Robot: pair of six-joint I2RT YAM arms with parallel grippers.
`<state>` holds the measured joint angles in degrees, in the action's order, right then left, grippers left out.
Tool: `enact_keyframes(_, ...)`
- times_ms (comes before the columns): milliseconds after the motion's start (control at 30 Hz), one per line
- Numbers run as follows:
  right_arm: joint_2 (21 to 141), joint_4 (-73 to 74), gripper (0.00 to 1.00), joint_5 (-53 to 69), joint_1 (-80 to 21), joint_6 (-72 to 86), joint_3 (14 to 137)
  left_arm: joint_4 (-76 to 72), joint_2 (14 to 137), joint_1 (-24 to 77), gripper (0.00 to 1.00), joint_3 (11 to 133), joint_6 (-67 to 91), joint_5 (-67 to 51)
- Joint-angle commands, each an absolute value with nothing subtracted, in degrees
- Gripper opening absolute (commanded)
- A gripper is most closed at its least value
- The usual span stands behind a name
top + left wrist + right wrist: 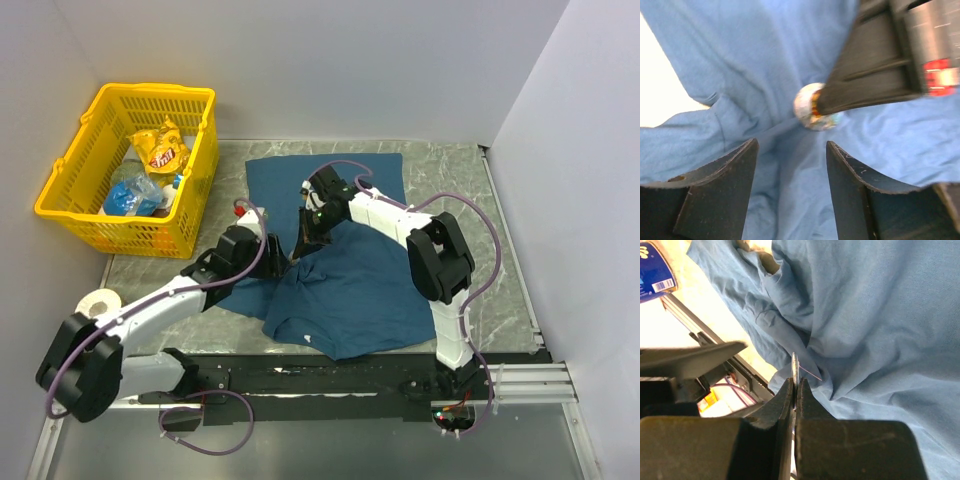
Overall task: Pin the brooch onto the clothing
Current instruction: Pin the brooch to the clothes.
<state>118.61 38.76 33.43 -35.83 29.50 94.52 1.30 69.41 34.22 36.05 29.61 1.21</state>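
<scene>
Left wrist view: my left jaws stand released and empty, the brooch point(812, 107) just ahead of them against the T-shirt point(755, 55). My right jaws clench its rim; so thin a pinch could let it twist free in the loose fabric.

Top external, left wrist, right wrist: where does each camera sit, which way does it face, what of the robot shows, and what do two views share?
Top external: overhead, behind the bases, looking down on the table; left arm and right arm meet over the T-shirt.
Left wrist: on the left arm, facing the T-shirt close up; left gripper open below.
Right wrist: on the right arm, facing the fabric; right gripper shut on the brooch.
Shared: both wrist views show the brooch.
</scene>
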Motion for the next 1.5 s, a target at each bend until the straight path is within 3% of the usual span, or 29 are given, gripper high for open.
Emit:
enact_keyframes(0, 119.6, 39.4, 0.00, 32.9, -36.2, 29.0, 96.9, -0.5, 66.8, 34.5, 0.61, 35.8, 29.9, -2.8)
enact_keyframes(400, 120.7, 39.4, 0.00, 32.8, -36.4, 29.1, 97.6, -4.3, 75.9, 35.1, 0.51, 35.2, 28.7, -9.7)
enact_keyframes(467, 120.8, 39.8, 0.00, 32.6, -36.4, 29.0, 97.9, -4.6, 76.9, 35.4, 0.46, 35.3, 28.7, -9.7)
enact_keyframes(500, 120.8, 40.1, 0.00, 32.3, -36.3, 28.7, 98.0, -4.7, 77.6, 35.5, 0.42, 35.3, 28.7, -9.8)
enact_keyframes(600, 121.1, 40.9, 0.00, 32.0, -36.3, 28.5, 98.7, -4.7, 78.4, 35.7, 0.20, 35.3, 28.7, -9.1)
enact_keyframes(633, 121.1, 41.0, 0.00, 32.0, -36.3, 28.5, 98.7, -4.7, 78.4, 35.7, 0.07, 35.2, 28.7, -9.1)
enact_keyframes(667, 121.3, 41.2, 0.00, 31.9, -36.4, 28.4, 98.8, -4.6, 78.3, 35.8, 0.02, 35.2, 28.7, -8.8)
enact_keyframes(1000, 120.7, 44.5, 0.00, 29.4, -36.7, 27.5, 99.8, -1.5, 75.3, 35.8, 0.01, 34.0, 30.1, -0.2)
enact_keyframes(1467, 118.3, 45.9, 0.00, 26.9, -36.8, 27.7, 100.1, -0.1, 76.6, 35.8, 0.01, 33.1, 30.7, 2.1)
